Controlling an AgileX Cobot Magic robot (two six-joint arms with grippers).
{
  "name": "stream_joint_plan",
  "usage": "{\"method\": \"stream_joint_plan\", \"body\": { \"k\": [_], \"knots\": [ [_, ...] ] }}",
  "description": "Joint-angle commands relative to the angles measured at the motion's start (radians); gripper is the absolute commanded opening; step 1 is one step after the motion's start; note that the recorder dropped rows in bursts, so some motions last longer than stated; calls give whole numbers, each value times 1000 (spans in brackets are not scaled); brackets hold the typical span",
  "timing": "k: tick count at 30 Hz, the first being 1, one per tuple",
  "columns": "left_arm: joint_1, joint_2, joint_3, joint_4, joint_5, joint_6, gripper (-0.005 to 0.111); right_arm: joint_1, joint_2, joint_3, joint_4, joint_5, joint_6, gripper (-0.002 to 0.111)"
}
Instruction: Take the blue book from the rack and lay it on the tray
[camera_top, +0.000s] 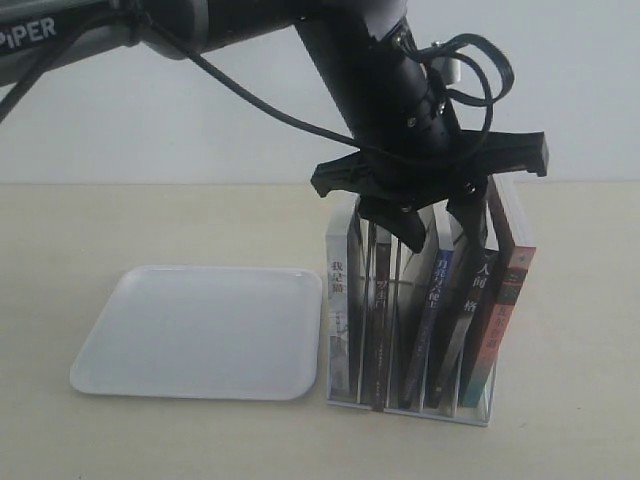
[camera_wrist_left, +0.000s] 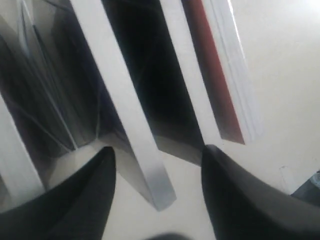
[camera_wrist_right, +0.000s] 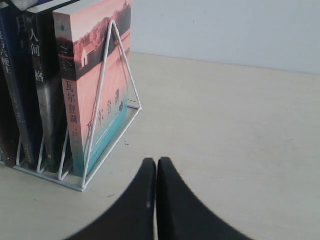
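Observation:
The blue book (camera_top: 437, 300) stands upright in the white rack (camera_top: 480, 414), between a dark book and a black-spined one. My left gripper (camera_top: 440, 232) has come down from above onto the row and is open. Its two dark fingers straddle the blue book's top edge (camera_wrist_left: 131, 115), with a gap on each side. The white tray (camera_top: 200, 330) lies flat to the left of the rack with nothing on it. My right gripper (camera_wrist_right: 157, 161) is shut on nothing, held back away from the rack. It does not show in the exterior view.
A red-spined book (camera_top: 510, 300) with a pink cover (camera_wrist_right: 100, 75) leans at the rack's right end. The black-spined book (camera_top: 478, 290) stands beside it. A white book (camera_top: 340, 290) fills the slot nearest the tray. Bare tabletop (camera_wrist_right: 240, 140) stretches right of the rack.

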Motion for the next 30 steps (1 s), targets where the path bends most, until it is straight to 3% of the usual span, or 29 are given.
{"method": "stream_joint_plan", "body": {
  "k": [1,19,22,30],
  "knots": [
    [-3,-1,-2,101,5,-47,50,1,-5,0,-8,-8,-3,0],
    [-3,41,-2,96,5,-87,48,1,-5,0,-8,-8,-3,0],
    [-3,41,-2,96,5,-87,43,1,-5,0,-8,-8,-3,0],
    [-3,41,-2,98,5,-87,14,1,-5,0,-8,-8,-3,0]
  ]
}}
